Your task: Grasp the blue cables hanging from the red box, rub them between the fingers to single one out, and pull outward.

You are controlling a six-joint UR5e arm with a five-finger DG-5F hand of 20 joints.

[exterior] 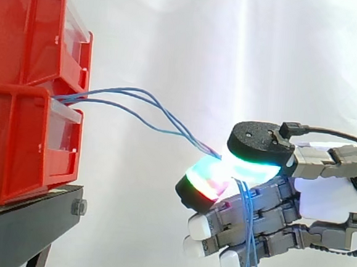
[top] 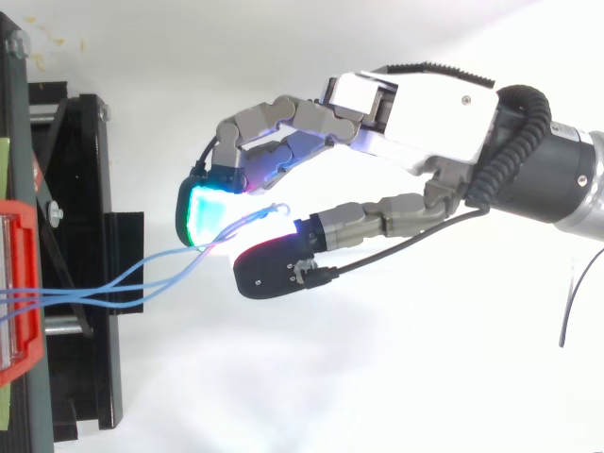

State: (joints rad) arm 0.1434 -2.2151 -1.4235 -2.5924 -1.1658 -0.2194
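The blue cables [exterior: 205,148] leave the red box [exterior: 23,140] at the left of the frame and run right and downward to mid-frame; there the fingers [exterior: 202,182] of the hand [exterior: 322,197] pinch them between two glowing pads; the loose ends dangle below the pinch; the box sits on a black stand [exterior: 23,220] at lower left.

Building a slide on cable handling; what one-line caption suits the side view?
Robot hand pinching blue cables between its glowing fingers, the strands stretched from stacked red bins.
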